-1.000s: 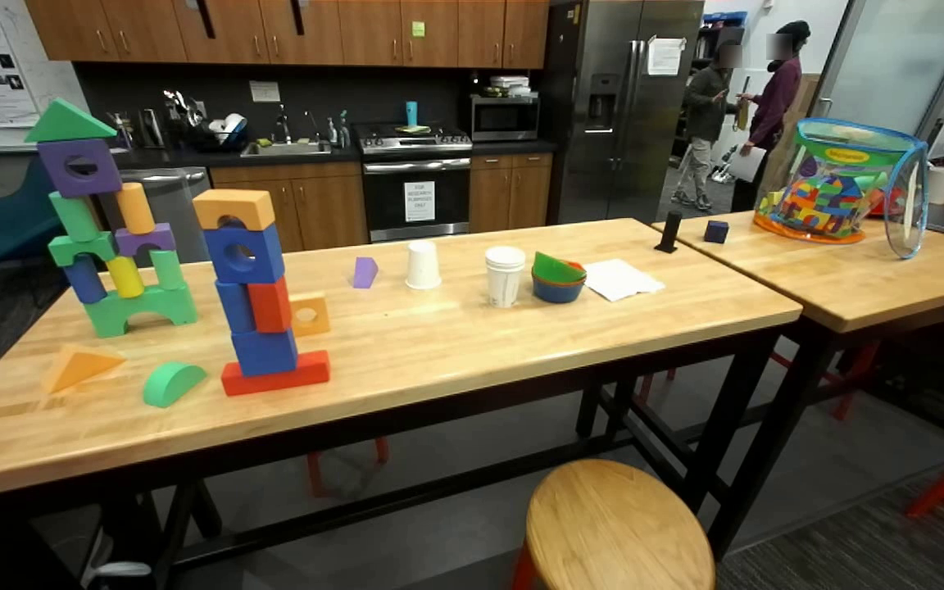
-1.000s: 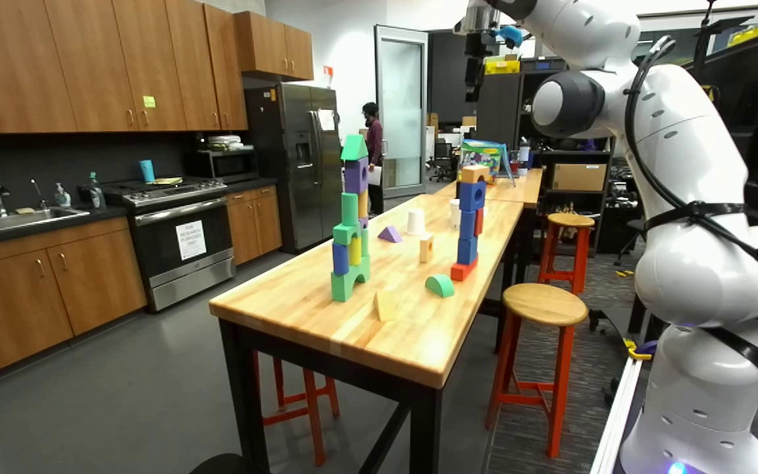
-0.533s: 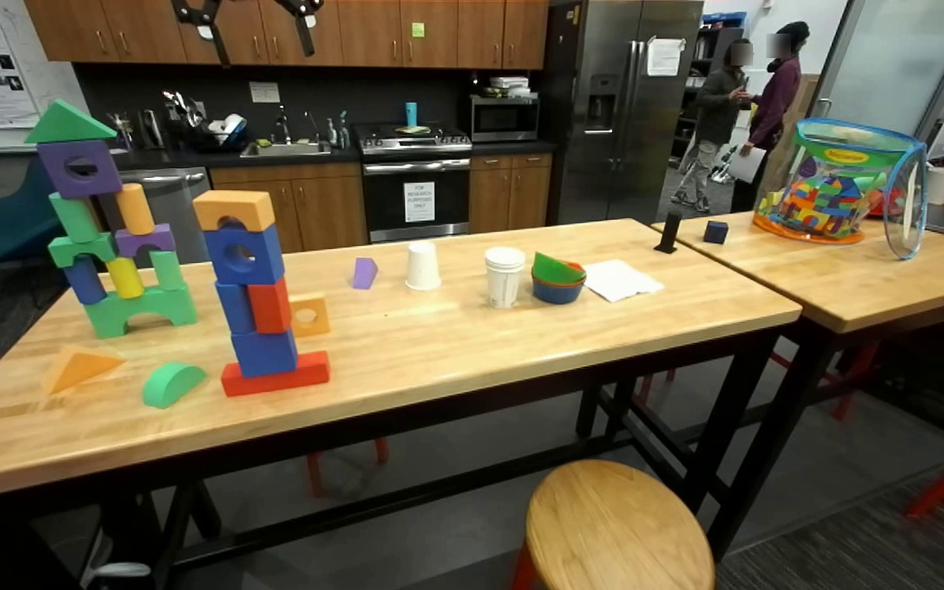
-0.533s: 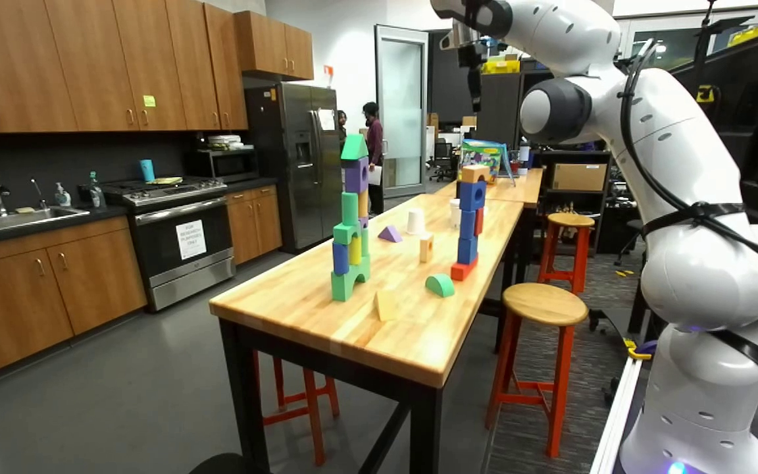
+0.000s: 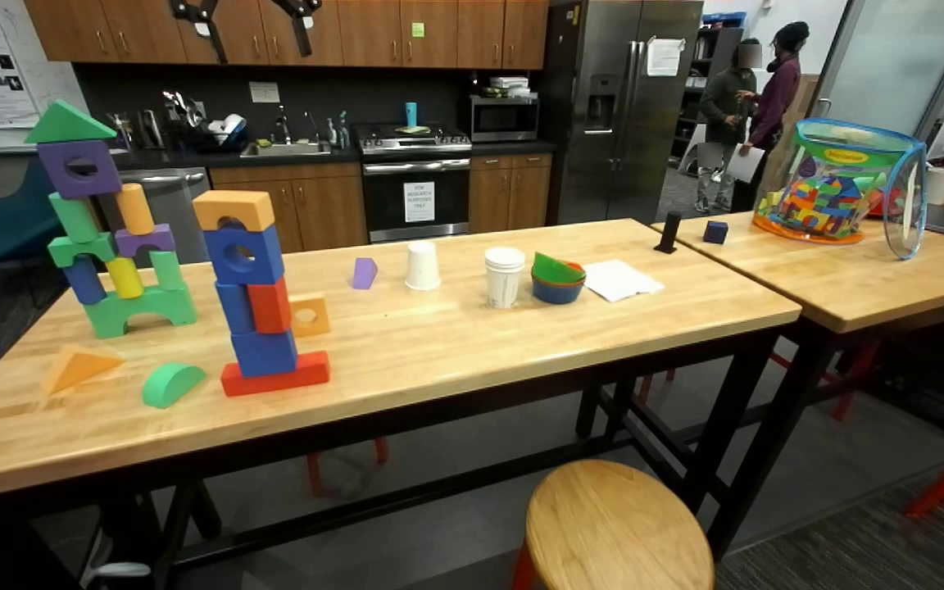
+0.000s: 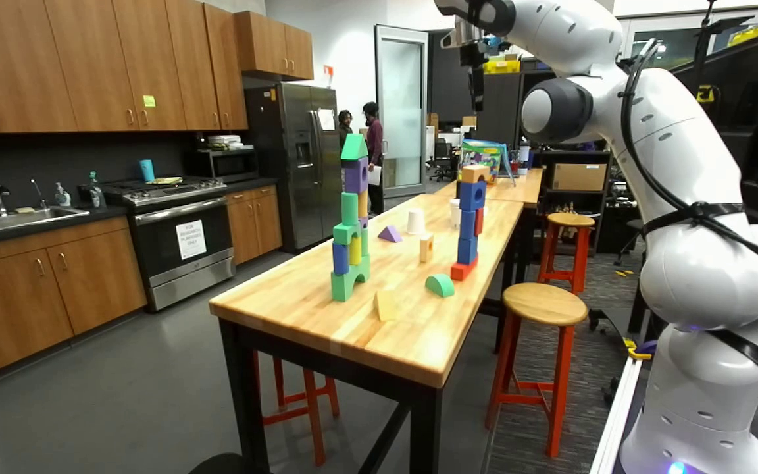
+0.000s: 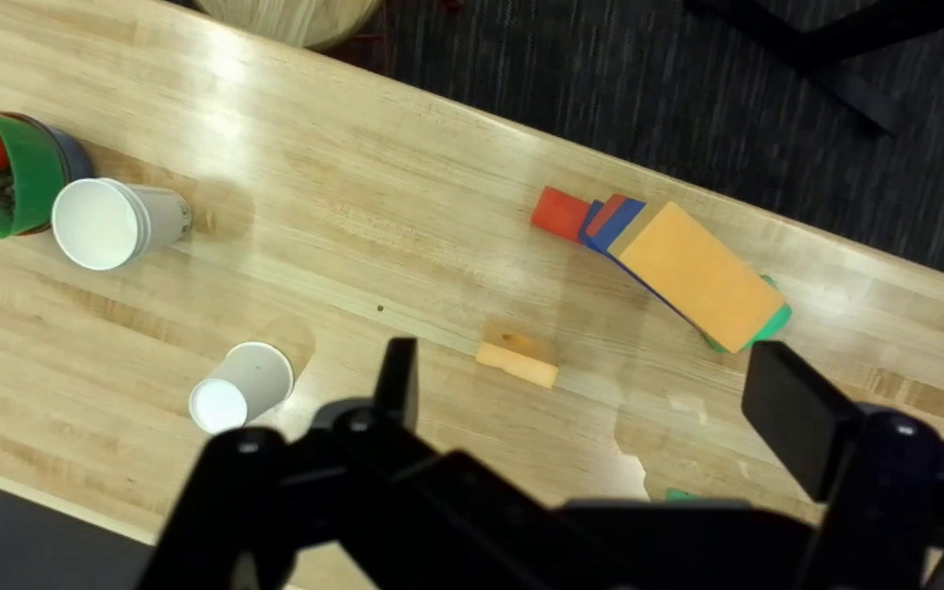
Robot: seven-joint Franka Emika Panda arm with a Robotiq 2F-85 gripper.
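In an exterior view, at the upper left: black two-finger gripper (image 5: 262,56), spread wide and holding nothing, high over the pale wooden tabletop (image 5: 406,344). Below, at left near the front edge: tall tower of blue and red foam-like blocks (image 5: 265,352), capped with an orange arch-shaped block (image 5: 234,211); farther left, a slender multicoloured block tower (image 5: 83,248). Likewise in an exterior view: glossy white arm (image 6: 695,158) stretched in from the right, above and apart from both towers. In the wrist view: square pale-orange block (image 7: 519,365) with a round hole, upright on the tabletop, framed between the gripper's fingers (image 7: 800,418) but untouched; the orange arch-shaped block to its right, near one fingertip by sight, yet clearly lower. Judged likeliest mishap: toppling of either tower through a low sideways sweep with spread fingers, owing to narrow, seemingly loose stacking.
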